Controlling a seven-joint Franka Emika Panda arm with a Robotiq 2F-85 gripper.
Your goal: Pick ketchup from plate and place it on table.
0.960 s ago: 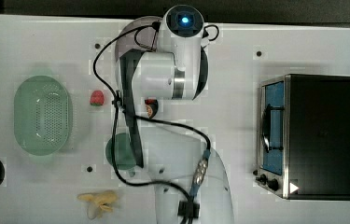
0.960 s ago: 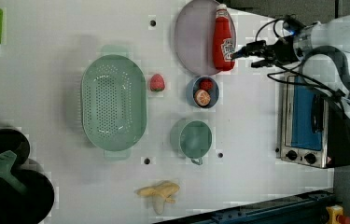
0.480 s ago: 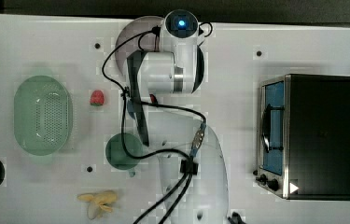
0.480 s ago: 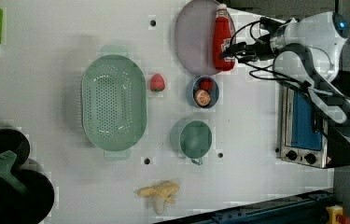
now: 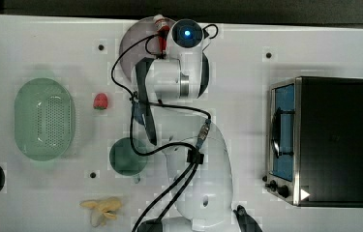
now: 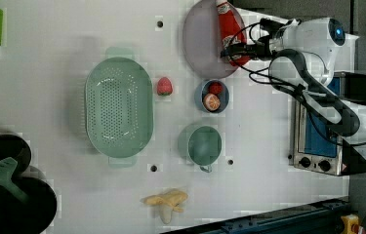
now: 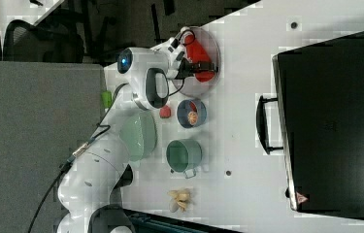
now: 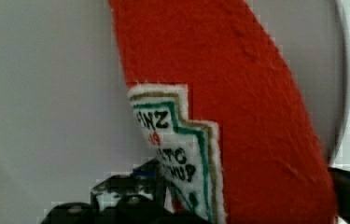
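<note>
Over the last second the arm has lowered over the plate, bringing the hand down at the ketchup. The bottle lies flat on the plate, its body between the hand's parted fingers, not yet clamped or lifted toward the desk.

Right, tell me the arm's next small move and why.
Probably close the fingers on the slim red ketchup bottle with the white label, then lift. In the wrist view dark fingers sit on either side of its body, and in the left view it lies flat on the pale lilac round plate.
</note>
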